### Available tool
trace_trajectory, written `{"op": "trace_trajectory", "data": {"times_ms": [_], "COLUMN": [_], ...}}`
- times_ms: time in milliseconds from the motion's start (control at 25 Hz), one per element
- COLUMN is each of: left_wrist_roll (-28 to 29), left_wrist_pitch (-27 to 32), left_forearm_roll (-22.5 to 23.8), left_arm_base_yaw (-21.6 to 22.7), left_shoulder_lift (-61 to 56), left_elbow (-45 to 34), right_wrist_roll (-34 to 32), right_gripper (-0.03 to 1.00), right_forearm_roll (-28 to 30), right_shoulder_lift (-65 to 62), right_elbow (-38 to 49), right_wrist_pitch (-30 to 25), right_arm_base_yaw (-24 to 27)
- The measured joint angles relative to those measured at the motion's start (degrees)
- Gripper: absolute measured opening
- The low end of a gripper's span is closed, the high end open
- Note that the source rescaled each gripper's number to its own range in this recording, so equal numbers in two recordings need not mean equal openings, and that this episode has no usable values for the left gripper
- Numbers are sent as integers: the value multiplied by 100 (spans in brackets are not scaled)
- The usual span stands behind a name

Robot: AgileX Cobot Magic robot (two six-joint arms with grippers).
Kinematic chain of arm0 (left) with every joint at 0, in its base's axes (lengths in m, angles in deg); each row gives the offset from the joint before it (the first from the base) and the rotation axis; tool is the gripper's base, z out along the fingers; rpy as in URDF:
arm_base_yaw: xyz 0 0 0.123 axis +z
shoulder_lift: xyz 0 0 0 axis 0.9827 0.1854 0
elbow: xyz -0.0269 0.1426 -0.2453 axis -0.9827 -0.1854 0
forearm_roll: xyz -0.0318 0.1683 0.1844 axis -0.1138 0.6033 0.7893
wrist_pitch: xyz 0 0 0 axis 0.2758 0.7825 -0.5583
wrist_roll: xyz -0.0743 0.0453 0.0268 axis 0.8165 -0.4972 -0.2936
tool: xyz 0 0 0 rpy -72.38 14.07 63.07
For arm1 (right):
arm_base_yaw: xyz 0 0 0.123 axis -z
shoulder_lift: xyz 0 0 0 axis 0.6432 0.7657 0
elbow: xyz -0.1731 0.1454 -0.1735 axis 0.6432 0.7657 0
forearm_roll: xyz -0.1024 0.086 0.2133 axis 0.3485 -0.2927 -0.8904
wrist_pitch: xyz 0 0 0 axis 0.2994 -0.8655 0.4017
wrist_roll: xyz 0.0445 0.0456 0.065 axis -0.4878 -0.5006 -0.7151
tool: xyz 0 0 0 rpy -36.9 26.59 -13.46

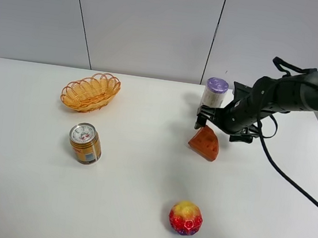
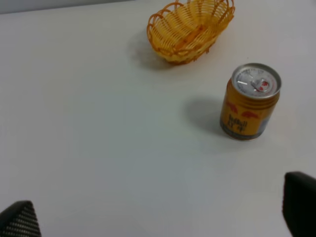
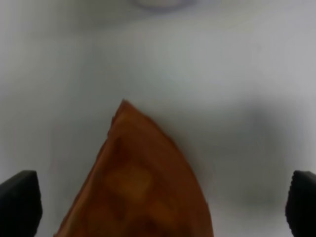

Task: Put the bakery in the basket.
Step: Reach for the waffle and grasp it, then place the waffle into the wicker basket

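Note:
The bakery, an orange-brown waffle wedge (image 1: 205, 142), lies on the white table right of centre. It fills the lower middle of the right wrist view (image 3: 143, 182). My right gripper (image 1: 219, 128) hangs just above and behind it, open wide, with one fingertip on each side of the wedge (image 3: 160, 205). The wicker basket (image 1: 91, 92) stands at the back left and holds nothing; it also shows in the left wrist view (image 2: 190, 27). My left gripper (image 2: 158, 212) is open and empty over bare table, out of the exterior view.
A gold drink can (image 1: 85, 143) stands upright in front of the basket, also in the left wrist view (image 2: 251, 101). A white jar with a purple lid (image 1: 214, 92) stands just behind the right gripper. A red-and-yellow ball (image 1: 186, 217) lies near the front.

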Motion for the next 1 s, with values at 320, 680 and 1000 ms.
{"op": "trace_trajectory", "data": {"times_ms": [320, 680, 1000], "left_wrist_roll": [0, 0, 0], "left_wrist_pitch": [0, 0, 0], "left_forearm_roll": [0, 0, 0], "left_arm_base_yaw": [0, 0, 0], "left_shoulder_lift": [0, 0, 0], "left_elbow": [0, 0, 0], "right_wrist_roll": [0, 23, 500], "right_gripper": [76, 0, 0], "right_forearm_roll": [-82, -123, -416], "right_shoulder_lift": [270, 255, 166], "right_elbow": [-5, -103, -1953], "right_wrist_pitch": [26, -325, -1133], "right_arm_base_yaw": [0, -380, -1525]}}
